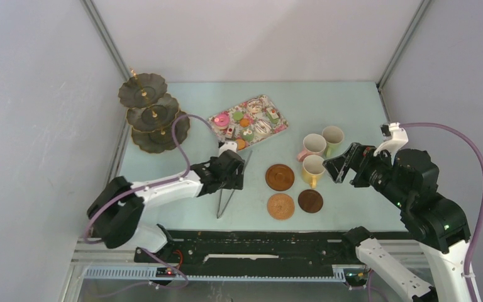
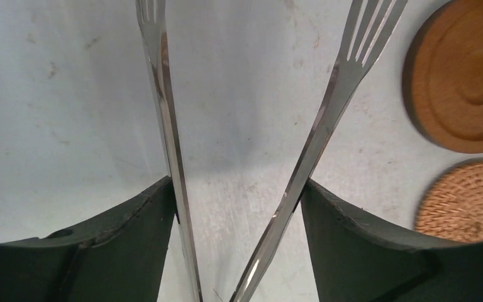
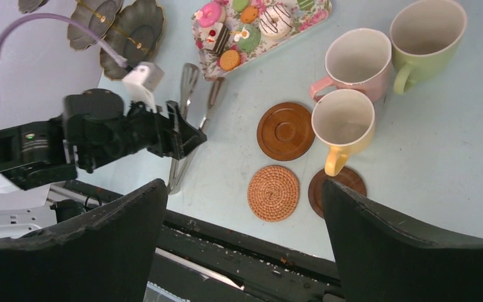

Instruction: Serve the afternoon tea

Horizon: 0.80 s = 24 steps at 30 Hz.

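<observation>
Gripping the long shiny metal tongs (image 1: 229, 192) with the left end effector (image 1: 233, 171), one dark finger (image 2: 122, 242) pressed against the outside of each blade, blades spread apart. Forked tips cut off at the top of the left wrist view, hinge end hidden below; unclear whether lifted off the pale blue surface (image 1: 352, 100).

Holding nothing in the right end effector (image 1: 332, 170), fingers (image 3: 88, 251) spread wide, held high above the level of the yellow ceramic mug (image 1: 313, 170). Behind it, close together, the pink mug (image 1: 311, 146) and the green mug (image 1: 333, 136), all standing on the bare surface.

Nearer the arms, three round coasters: the turned-wood coaster (image 1: 280, 177), the woven rattan coaster (image 1: 281, 206), and the dark wooden coaster (image 1: 310, 201), partly covered by the yellow handle in the right wrist view.

Small colourful toy cakes and macarons (image 1: 246, 124) on the flowered rectangular tray (image 1: 283, 129), too small to count.

Dark scalloped three-tier stand (image 1: 151, 113) at far left, its lowest tier crossed by a purple cable (image 1: 177, 126).
</observation>
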Tool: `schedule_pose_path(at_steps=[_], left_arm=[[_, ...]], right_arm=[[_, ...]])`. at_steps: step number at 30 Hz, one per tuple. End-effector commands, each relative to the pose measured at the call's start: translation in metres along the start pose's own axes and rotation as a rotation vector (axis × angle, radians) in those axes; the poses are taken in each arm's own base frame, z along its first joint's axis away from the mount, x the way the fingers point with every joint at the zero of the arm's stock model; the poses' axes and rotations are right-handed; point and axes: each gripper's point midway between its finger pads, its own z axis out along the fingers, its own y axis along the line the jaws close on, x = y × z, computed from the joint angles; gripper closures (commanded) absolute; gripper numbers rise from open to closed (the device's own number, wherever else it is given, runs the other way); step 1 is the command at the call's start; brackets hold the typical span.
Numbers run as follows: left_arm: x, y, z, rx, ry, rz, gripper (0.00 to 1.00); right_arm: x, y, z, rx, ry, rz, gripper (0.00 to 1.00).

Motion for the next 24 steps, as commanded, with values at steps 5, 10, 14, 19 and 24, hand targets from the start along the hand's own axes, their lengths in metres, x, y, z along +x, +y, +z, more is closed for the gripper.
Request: schedule_pose_path(at_steps=[5, 10, 14, 19, 24], left_arm=[[-0.016, -0.018, 0.028, -0.019, -0.048, 0.07, 0.23], [-0.013, -0.018, 0.037, -0.042, -0.067, 0.075, 0.03], [-0.003, -0.016, 0.035, -0.064, -0.095, 0.1, 0.0], [0.013, -0.014, 0.028, -0.073, -0.146, 0.104, 0.0], [0.021, -0.002, 0.024, -0.127, -0.206, 0.097, 0.0]], right_arm=[[-0.002, 0.004, 0.005, -0.015, 0.001, 0.006, 0.06], [0.002, 0.005, 0.009, -0.017, 0.035, 0.005, 0.06], [0.002, 0.009, 0.016, -0.031, 0.053, 0.0, 0.06], [0.008, 0.011, 0.023, -0.042, 0.097, -0.007, 0.07], [0.015, 0.012, 0.03, -0.045, 0.145, -0.002, 0.08]])
